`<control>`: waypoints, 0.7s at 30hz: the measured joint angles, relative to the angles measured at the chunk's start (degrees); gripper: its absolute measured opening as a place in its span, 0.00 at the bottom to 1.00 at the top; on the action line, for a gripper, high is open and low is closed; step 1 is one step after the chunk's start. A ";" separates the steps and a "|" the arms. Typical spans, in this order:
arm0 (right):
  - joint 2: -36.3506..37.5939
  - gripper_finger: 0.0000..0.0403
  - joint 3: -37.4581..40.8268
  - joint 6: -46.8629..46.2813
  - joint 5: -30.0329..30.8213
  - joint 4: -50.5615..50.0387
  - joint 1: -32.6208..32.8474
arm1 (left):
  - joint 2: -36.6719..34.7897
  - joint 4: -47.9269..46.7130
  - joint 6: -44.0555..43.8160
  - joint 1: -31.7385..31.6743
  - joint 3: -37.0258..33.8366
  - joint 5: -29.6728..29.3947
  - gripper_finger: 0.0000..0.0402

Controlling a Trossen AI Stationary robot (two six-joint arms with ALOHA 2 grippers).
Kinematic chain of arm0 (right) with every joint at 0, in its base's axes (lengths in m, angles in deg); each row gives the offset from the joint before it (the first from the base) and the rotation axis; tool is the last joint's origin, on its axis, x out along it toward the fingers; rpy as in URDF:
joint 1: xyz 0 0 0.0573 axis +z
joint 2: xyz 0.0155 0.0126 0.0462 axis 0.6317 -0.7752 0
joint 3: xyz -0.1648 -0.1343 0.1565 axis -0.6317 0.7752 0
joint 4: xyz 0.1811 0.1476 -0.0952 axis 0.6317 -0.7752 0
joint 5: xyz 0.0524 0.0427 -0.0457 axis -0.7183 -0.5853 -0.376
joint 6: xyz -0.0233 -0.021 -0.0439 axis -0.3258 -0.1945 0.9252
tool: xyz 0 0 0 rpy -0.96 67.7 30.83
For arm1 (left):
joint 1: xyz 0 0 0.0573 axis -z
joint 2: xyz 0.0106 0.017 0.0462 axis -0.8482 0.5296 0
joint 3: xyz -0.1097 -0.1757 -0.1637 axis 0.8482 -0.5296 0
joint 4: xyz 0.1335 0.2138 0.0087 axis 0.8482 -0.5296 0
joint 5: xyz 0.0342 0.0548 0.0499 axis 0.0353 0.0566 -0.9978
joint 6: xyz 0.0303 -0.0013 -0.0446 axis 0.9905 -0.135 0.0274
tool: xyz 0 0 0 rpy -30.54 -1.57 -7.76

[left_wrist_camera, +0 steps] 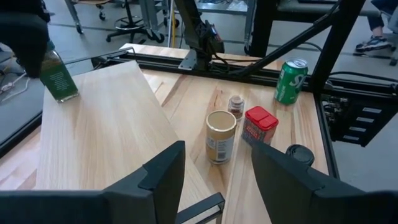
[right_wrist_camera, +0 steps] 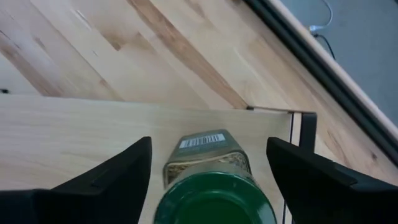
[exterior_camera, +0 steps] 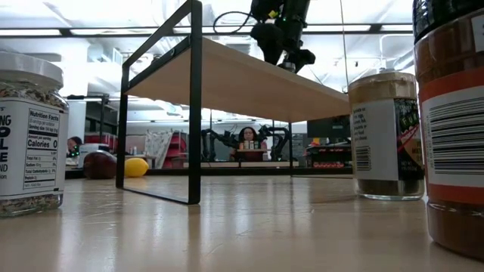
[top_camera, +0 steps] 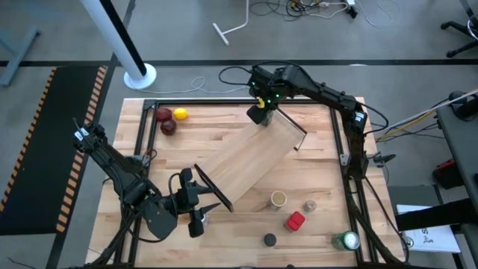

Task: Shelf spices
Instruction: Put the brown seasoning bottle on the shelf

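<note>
At the far right end of the shelf [top_camera: 250,159], the right gripper [top_camera: 261,112] hangs over the green-lidded jar [right_wrist_camera: 214,200], which stands upright on the plank near its corner. Its fingers sit clear on either side of the lid with gaps showing — released, not clamped. The jar lies straight below and between the fingers, so the gripper's way off is upward along the jar's own axis.

Four spices wait on the table to the right of and nearer than the shelf: tan cylinder [top_camera: 278,199], tiny grey-capped jar [top_camera: 309,205], red box [top_camera: 296,221] and black-capped jar [top_camera: 269,240] show from above; a fifth, the white-capped jar [exterior_camera: 30,136], stands off the shelf's near left end, partly hidden under the left gripper. The left gripper [left_wrist_camera: 214,163] rests at the shelf's near left end, fingers apart and holding nothing — it looks the closer arm to these.
</note>
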 joint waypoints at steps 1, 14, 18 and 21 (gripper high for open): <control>0.00 0.74 -0.73 0.01 0.02 -0.04 0.00 | 0.00 0.00 0.00 0.00 0.00 -0.01 0.43; 4.58 0.73 -11.22 1.43 -2.29 -10.73 3.25 | 0.00 0.02 0.00 0.02 0.00 0.56 0.44; 8.28 0.70 -10.63 -1.17 -3.02 -10.61 7.70 | 0.00 0.02 -0.45 0.07 0.00 1.22 0.43; 11.02 0.68 -9.36 -3.27 -2.83 -10.55 12.40 | 0.00 0.02 -1.03 0.20 -0.14 1.60 0.42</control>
